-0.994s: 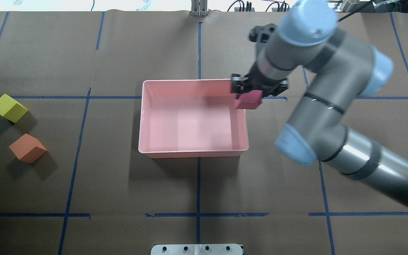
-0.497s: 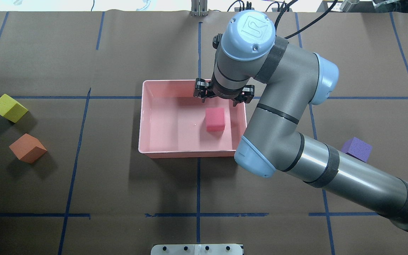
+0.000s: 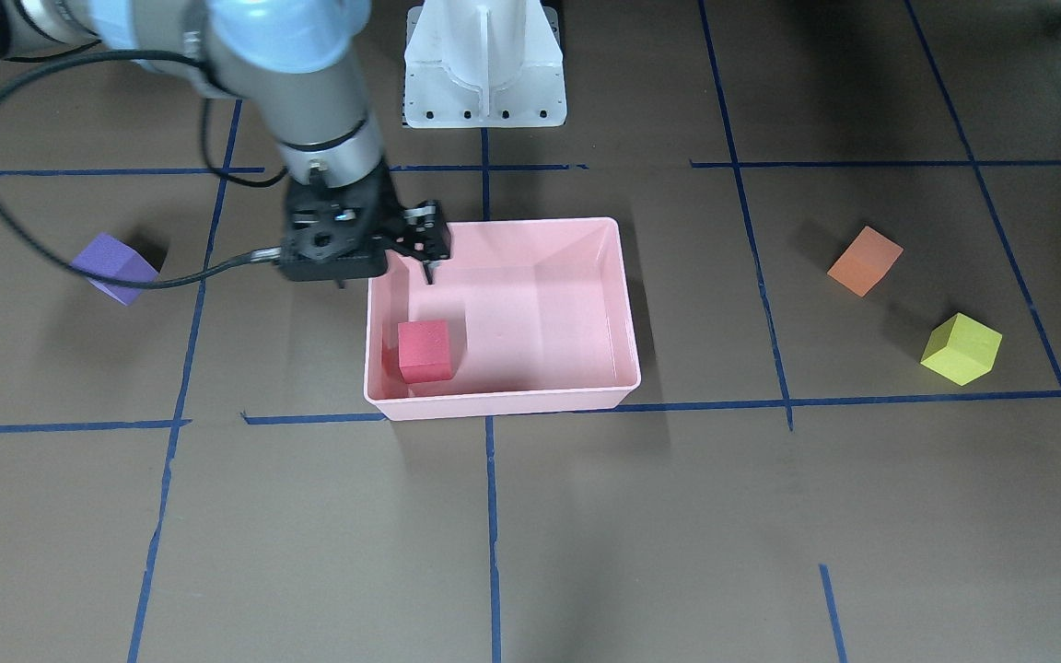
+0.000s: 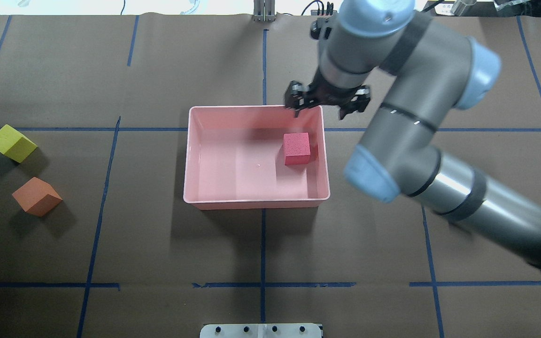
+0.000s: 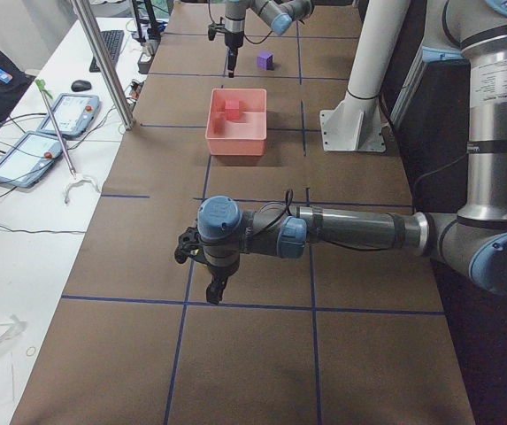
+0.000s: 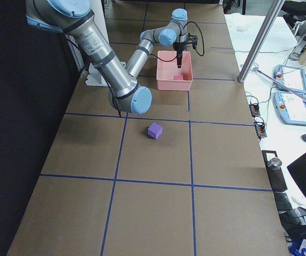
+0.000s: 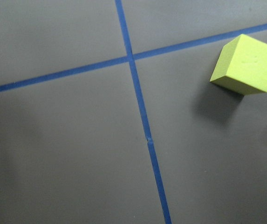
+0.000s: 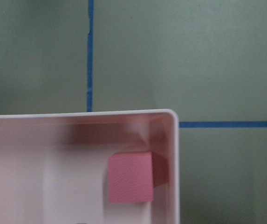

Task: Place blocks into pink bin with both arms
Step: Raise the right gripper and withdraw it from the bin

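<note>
Just beneath the right claw point(image 4: 319, 115), and a little nearer the robot, the red block point(image 4: 297, 148) sits flat on the floor of the pink bin point(image 4: 256, 203), close to the bin's right-hand wall and free of any grip. That claw hangs over the bin's far right corner with its fingers spread and nothing between them. Well off to its right the purple block point(image 3: 111, 267) lies on the desk point(image 4: 158, 244).

The left claw point(image 5: 215, 290) shows only in the side view, pointing down over the desk, and I cannot tell whether it is spread or closed. Its wrist camera catches the yellow-green block point(image 7: 247, 65) near it, off to one side. The orange block point(image 4: 36, 196) rests close by that one, both far to the left of the right claw.

The blocks look like matte foam, so they are probably very light, slightly yielding under pressure and not slippery. A modest squeeze across two opposite flat faces, about mid-height, should hold one without crushing it. The three loose blocks sit cornerwise to the tape grid, so I judge the wrist must turn to meet faces rather than edges. The bin seems thin plastic and may slide if bumped.
</note>
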`<move>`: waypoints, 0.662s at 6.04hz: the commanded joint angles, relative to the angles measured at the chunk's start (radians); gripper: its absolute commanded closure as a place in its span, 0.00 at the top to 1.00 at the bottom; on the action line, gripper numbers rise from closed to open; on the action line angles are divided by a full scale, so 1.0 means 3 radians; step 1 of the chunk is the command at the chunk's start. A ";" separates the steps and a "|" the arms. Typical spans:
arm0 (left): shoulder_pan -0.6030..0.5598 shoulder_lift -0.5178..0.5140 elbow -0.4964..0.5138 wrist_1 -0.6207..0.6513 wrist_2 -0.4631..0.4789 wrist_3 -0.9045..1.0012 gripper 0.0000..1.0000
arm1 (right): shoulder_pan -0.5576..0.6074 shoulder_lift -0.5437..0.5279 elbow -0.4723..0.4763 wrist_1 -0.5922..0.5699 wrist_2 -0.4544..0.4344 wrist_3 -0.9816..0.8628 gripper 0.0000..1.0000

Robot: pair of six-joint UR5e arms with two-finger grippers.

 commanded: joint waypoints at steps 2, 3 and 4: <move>0.0125 -0.0262 0.0037 -0.0242 -0.0016 -0.0132 1.00 | 0.1023 -0.0844 0.0153 -0.0015 0.0780 -0.1927 1.00; 0.0505 -0.0237 0.0062 -0.0415 -0.0006 -0.0159 1.00 | 0.1279 -0.1171 0.0153 -0.0015 0.0792 -0.2617 1.00; 0.0823 -0.0267 0.0083 -0.0508 0.0015 -0.0144 1.00 | 0.1555 -0.1463 0.0159 -0.0010 0.0802 -0.3232 1.00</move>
